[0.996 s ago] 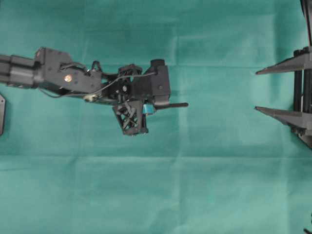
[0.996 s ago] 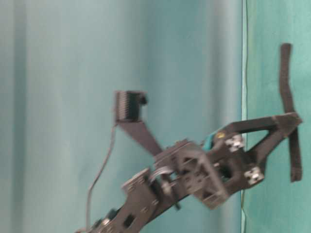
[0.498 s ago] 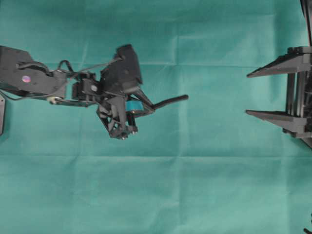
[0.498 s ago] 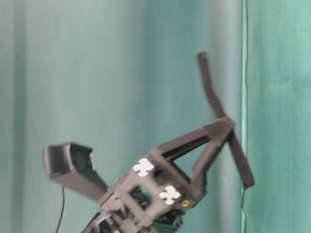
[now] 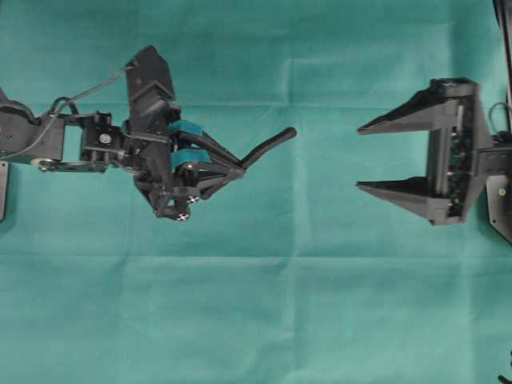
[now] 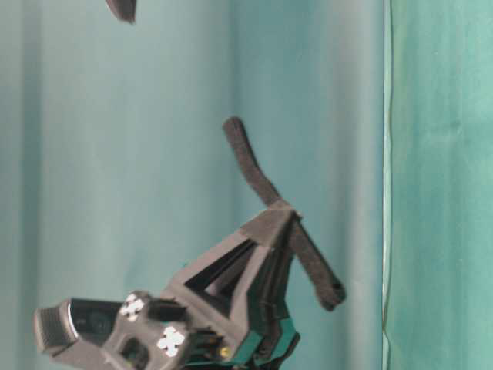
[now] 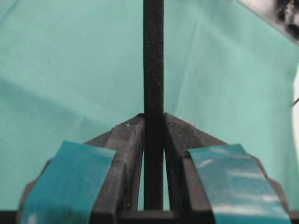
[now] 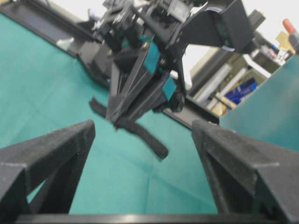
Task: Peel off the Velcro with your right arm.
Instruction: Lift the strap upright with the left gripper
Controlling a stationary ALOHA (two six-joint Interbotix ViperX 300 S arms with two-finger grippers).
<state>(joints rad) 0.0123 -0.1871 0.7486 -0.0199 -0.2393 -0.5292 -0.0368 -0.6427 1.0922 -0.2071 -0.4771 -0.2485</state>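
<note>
1. Velcro (image 7: 153, 56) cut off by the top edge in the left wrist view, so no telling where that end stops.
2. Middle stretch of it hidden between the taped fingers (image 7: 122, 154) of the left gripper (image 7: 153, 122), pinched tight there.
3. Two layers impossible to tell apart in the overhead view; just one dark strip.
4. Right gripper (image 5: 362, 156) chopped by the right edge overhead, arm behind barely visible.
5. Right wrist view blurry; strap ends smeared, background clutter unreadable.
6. Dark tip (image 6: 122, 9) at the top of the table-level view, cut off, can't say what.
</note>
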